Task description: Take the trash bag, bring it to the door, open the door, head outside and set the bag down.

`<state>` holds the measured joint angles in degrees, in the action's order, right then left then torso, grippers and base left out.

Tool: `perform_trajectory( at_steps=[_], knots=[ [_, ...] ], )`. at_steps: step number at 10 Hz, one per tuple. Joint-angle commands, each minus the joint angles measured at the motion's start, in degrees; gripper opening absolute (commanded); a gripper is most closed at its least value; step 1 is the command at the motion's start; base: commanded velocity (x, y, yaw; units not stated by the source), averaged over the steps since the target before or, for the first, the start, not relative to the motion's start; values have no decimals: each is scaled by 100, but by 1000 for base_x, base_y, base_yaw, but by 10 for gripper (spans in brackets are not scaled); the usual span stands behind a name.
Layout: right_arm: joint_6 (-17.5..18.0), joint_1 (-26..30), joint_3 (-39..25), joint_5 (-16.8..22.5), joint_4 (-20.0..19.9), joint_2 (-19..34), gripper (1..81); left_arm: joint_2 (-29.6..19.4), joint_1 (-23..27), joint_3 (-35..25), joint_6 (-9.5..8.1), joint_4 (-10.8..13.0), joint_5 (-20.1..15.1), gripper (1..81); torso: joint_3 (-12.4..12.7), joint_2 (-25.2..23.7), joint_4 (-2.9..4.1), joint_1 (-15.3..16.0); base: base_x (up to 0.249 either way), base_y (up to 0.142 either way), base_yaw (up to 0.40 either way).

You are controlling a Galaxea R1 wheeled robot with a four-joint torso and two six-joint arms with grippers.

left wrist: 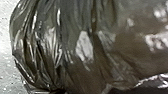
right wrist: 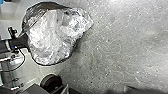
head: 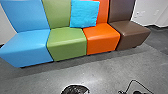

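At the bottom edge of the head view is the top of the black trash bag (head: 75,89). To the right of it, dark parts of my right arm with a looped cable (head: 137,92) come into sight. Shiny, creased plastic of the bag (left wrist: 82,47) is very close in the left wrist view. In the right wrist view, the left arm's end, with my left gripper (right wrist: 25,42), meets the bag (right wrist: 55,35) and is shut on it. The grip itself is hidden by the plastic.
A row of seats stands ahead: blue (head: 30,46), green (head: 66,45), orange (head: 102,37) and brown (head: 130,31). A light-blue cushion (head: 84,13) leans on the backrests. Grey floor (head: 100,71) lies before them. A dark wheel (right wrist: 51,82) of the base shows in the right wrist view.
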<state>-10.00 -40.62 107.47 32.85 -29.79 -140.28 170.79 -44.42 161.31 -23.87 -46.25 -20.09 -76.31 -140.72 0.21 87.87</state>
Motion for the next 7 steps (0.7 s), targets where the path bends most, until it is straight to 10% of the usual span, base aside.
perform_trajectory(
  at_steps=[1,7],
  knots=[
    [6,471,-43,459,-44,67,811,52,289,121,-56,-33,-294,811,0,0,0,0,0,0,0],
    [6,471,-78,459,-44,120,811,87,263,226,-39,-16,-346,811,-2,0,0,0,0,0,0]
  ],
)
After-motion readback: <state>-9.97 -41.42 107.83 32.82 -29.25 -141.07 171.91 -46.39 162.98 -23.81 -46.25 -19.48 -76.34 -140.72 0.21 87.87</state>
